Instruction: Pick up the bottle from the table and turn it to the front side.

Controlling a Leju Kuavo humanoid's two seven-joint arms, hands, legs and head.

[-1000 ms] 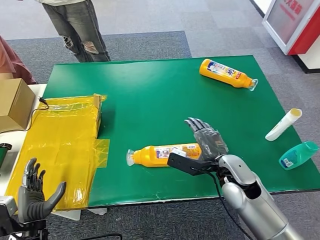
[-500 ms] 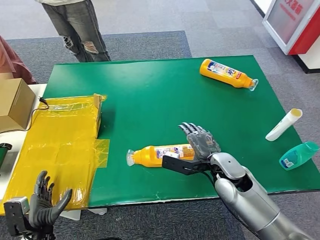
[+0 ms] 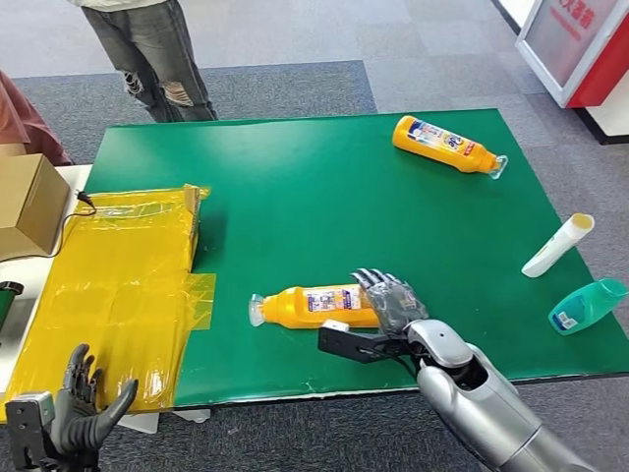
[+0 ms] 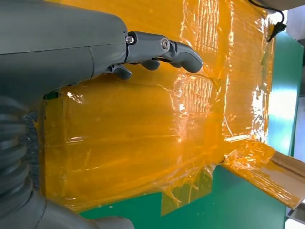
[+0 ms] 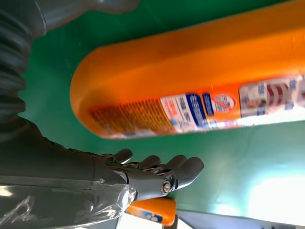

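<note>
Right hand (image 3: 385,305) spread wide, empty, beside orange bottle (image 3: 318,306); label unreadable.

On the table (image 3: 297,197) one bottle (image 3: 315,305) lies near the front edge, right hand (image 3: 389,310) at its base, another bottle (image 3: 445,144) far right behind, plastic sheet (image 3: 111,285) left.

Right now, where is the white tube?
In the head view the white tube lies at the table's right edge, just beyond the teal bottle.
</note>
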